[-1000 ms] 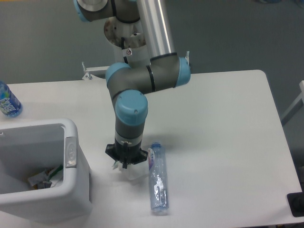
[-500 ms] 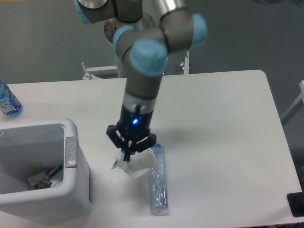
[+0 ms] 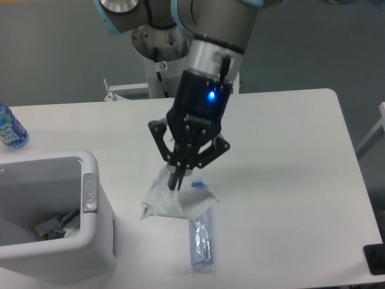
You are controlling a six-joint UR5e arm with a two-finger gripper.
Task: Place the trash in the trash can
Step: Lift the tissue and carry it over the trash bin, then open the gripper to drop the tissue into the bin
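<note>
your gripper (image 3: 175,180) has its fingers pinched together on the top of the wrapper (image 3: 171,201), so it's got hold of the crumpled white paper, which hangs down from the fingertips. you can see a little green mark at the wrapper's lower left corner. the paper spreads out wide below the fingers and its right edge covers the plastic bottle (image 3: 201,239) just below its cap. can't tell if the bottom of the wrapper touches the table (image 3: 289,156) or hangs just above it.

the bottle lies flat on the table, long axis running toward the near edge, just below and right of the gripper. its upper end shows above the paper.

the bin (image 3: 90,198) sits at the left near corner, just left of the wrapper with a gap between them. there's some crumpled stuff already inside at the bottom, and the grey oval patch is on the rim edge facing the gripper.

an upright blue bottle (image 3: 9,127) stands at the far left edge of the table, well apart from everything.
</note>
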